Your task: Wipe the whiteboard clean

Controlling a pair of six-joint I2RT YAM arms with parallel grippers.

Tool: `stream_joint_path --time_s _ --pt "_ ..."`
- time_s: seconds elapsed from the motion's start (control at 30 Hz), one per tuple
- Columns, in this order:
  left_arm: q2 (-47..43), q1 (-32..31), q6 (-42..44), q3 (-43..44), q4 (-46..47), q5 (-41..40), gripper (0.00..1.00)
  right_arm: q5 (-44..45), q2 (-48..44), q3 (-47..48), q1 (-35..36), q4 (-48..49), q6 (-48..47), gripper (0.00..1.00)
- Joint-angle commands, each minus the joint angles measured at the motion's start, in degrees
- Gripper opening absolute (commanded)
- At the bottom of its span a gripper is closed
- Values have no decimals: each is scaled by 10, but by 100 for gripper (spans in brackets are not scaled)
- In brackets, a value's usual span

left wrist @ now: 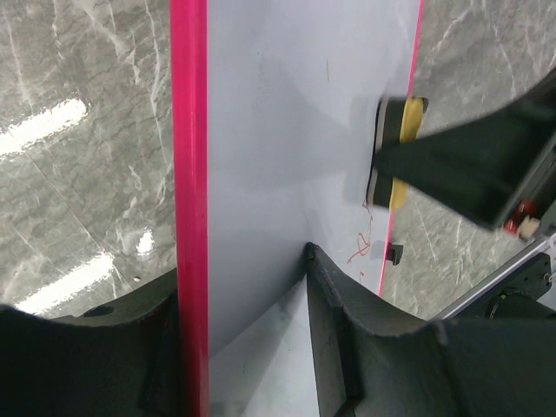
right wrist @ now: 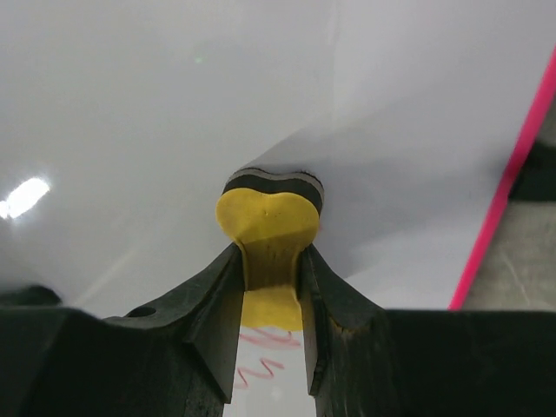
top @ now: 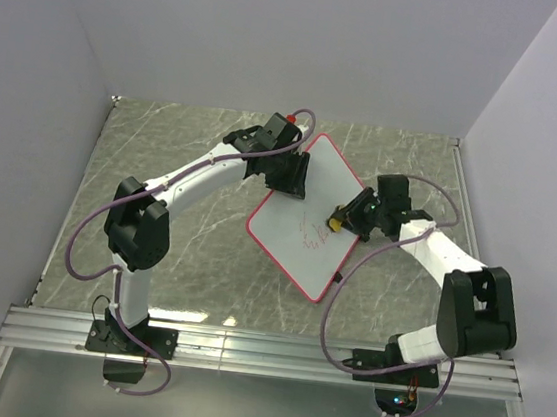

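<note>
The whiteboard is white with a pink-red frame and lies tilted in mid-table, with red scribbles near its middle. My left gripper is shut on the board's far-left edge; in the left wrist view the frame runs between the fingers. My right gripper is shut on the yellow bone-shaped eraser, whose black pad presses on the board. Red scribbles show just left of the eraser. The eraser also shows in the left wrist view.
The grey marble table lies around the board. A metal rail runs along the near edge. White walls close in the back and sides. A small black foot sticks out from the board's edge.
</note>
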Motion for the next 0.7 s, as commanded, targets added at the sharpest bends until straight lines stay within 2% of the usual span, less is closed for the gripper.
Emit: stream_joint_path --time_s 0.0,0.2,0.3,0.47,0.6,0.67 --pt "19 -39 39 -6 -29 10 0 -65 -11 -64 23 -67 2 0" --pt "21 -40 39 -5 -29 11 0 -94 -48 -114 55 -60 -3 0" --pt "21 -40 39 -3 -29 12 0 -102 -68 -114 76 -53 -8 0" --pt "20 -40 40 -2 -33 12 0 -66 -71 -88 79 -59 -15 0" --pt "17 -40 39 -3 -36 14 0 -46 -28 -18 53 -83 -44 0" --pt "14 -41 38 -7 -36 15 0 -47 -2 2 13 -90 -54 0"
